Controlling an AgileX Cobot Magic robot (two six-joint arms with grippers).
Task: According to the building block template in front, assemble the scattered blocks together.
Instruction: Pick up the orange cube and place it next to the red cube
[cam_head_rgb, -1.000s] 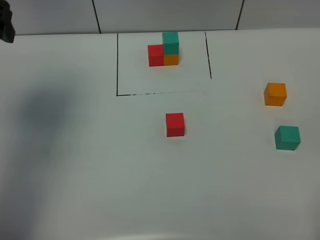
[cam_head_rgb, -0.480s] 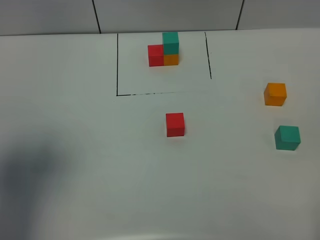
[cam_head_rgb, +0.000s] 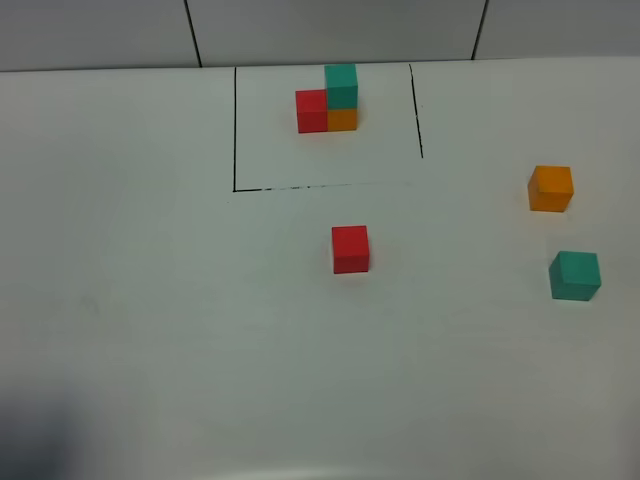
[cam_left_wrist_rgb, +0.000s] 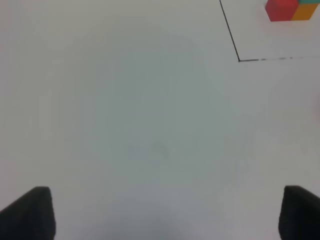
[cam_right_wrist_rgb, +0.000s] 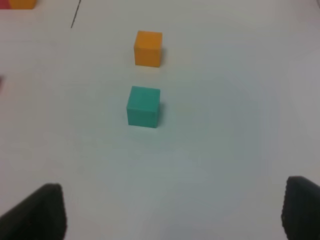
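The template (cam_head_rgb: 329, 101) stands inside a black-lined box at the back: a red block beside an orange block with a green block on top. A corner of it shows in the left wrist view (cam_left_wrist_rgb: 290, 9). A loose red block (cam_head_rgb: 350, 248) lies mid-table. A loose orange block (cam_head_rgb: 550, 188) and a loose green block (cam_head_rgb: 574, 275) lie at the right; both show in the right wrist view, orange (cam_right_wrist_rgb: 148, 48) and green (cam_right_wrist_rgb: 143, 106). My left gripper (cam_left_wrist_rgb: 165, 215) is open over bare table. My right gripper (cam_right_wrist_rgb: 172, 210) is open, some way short of the green block. Neither gripper shows in the high view.
The white table (cam_head_rgb: 180, 300) carries a black outline (cam_head_rgb: 234, 130) around the template, open on its right lower part. A grey wall with dark seams (cam_head_rgb: 192, 30) runs behind. A faint shadow (cam_head_rgb: 30, 440) lies at the front left corner.
The dark arm part at the far left corner has left the high view. The shadow on the left slid toward the front left corner. The blocks have not moved.
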